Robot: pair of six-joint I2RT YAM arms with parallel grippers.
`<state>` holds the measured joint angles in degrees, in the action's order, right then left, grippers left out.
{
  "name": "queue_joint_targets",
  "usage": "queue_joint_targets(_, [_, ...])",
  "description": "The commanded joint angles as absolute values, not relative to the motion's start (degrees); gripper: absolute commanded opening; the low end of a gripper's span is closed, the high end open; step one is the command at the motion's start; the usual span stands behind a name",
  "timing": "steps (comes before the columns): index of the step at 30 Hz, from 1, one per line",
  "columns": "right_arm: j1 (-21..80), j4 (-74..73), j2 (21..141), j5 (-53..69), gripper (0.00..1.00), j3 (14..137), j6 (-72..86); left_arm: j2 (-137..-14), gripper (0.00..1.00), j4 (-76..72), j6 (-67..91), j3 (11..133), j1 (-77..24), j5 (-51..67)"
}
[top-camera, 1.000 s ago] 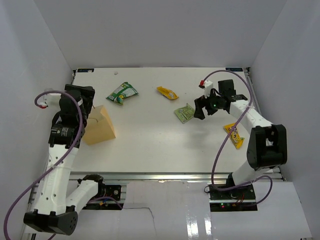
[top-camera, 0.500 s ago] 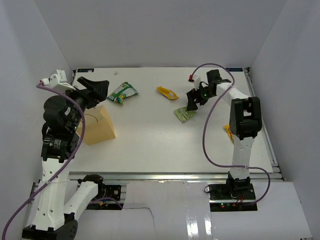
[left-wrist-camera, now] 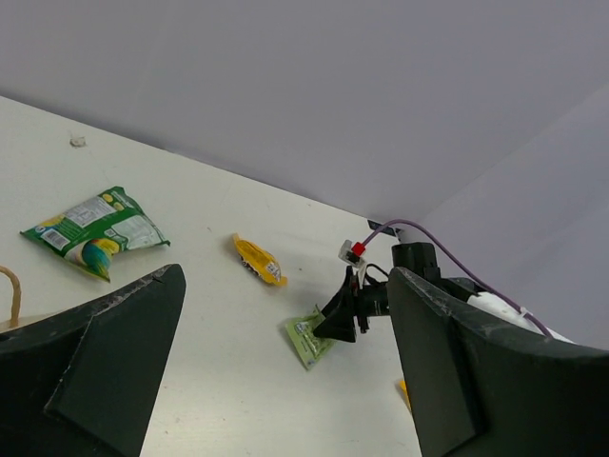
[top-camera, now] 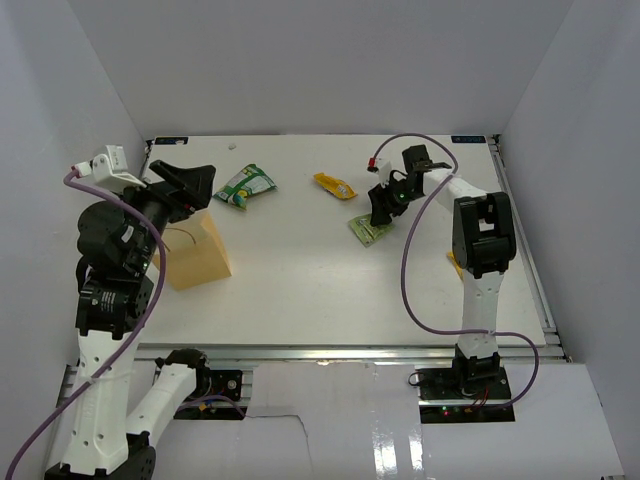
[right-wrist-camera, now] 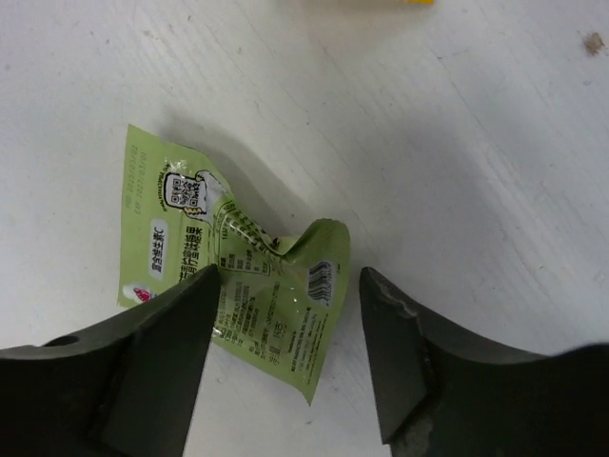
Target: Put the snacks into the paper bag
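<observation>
Between right gripper jaws, spread | pale green packet creased, barcode up | left gripper spread

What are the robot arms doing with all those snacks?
They are packing snacks into a bag. The right tool is down over the pale green packet, with one jaw on each side, not clearly squeezing it. The left tool is open, held up near the paper bag. The green-and-white packet and the orange-yellow wrapper lie out on the table.

Pale green packet glossy crinkled plastic; paper bag matt kraft; table matt.
</observation>
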<state>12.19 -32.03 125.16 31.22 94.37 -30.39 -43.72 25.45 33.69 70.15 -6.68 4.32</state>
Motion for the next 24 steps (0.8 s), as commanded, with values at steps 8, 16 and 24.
queue_joint_targets(8, [12.74, -27.95, 124.54, 28.65, 0.31, 87.98, -24.08, -45.35, 0.98, 24.17, 35.16, 77.43, -6.5, 7.56])
queue_joint_targets(16, [12.57, -25.59, 118.4, 39.6, 0.09, 85.17, -26.36, -43.33, 0.98, 24.08, 36.04, 76.81, -6.5, 7.82])
queue_joint_targets(24, [18.52, -22.67, 104.77, 48.86, 0.08, 83.58, -33.39, -42.28, 0.98, 20.31, 36.03, 79.27, -6.5, 9.93])
